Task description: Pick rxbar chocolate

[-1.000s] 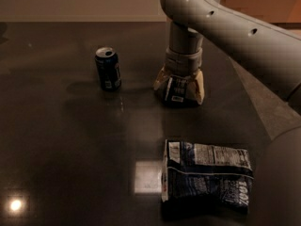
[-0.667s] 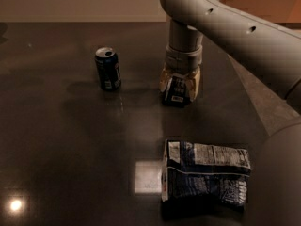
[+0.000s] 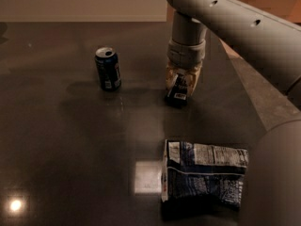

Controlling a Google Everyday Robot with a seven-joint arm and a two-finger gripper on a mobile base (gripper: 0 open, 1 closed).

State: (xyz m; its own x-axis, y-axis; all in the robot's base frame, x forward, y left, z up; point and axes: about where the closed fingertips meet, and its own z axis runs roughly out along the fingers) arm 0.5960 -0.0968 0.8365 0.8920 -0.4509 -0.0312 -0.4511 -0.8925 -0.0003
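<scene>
The rxbar chocolate (image 3: 178,90) is a small black wrapper with a white label patch. It stands between the fingers of my gripper (image 3: 181,86), with its lower end at the dark table (image 3: 70,149). The gripper hangs from the grey arm (image 3: 225,18) and points down, its fingers closed against the bar's sides. It is right of the dark blue soda can (image 3: 107,68) and behind the chip bag.
A large crinkled blue-and-white chip bag (image 3: 203,179) lies at the front right. The table's right edge (image 3: 244,79) runs diagonally past the gripper. Bright light reflections (image 3: 148,176) show on the tabletop at the front.
The gripper's fingers have drawn together around the rxbar, from a wider spread to a narrow hold. The bar now leans a little between them. Can and chip bag have not moved.
</scene>
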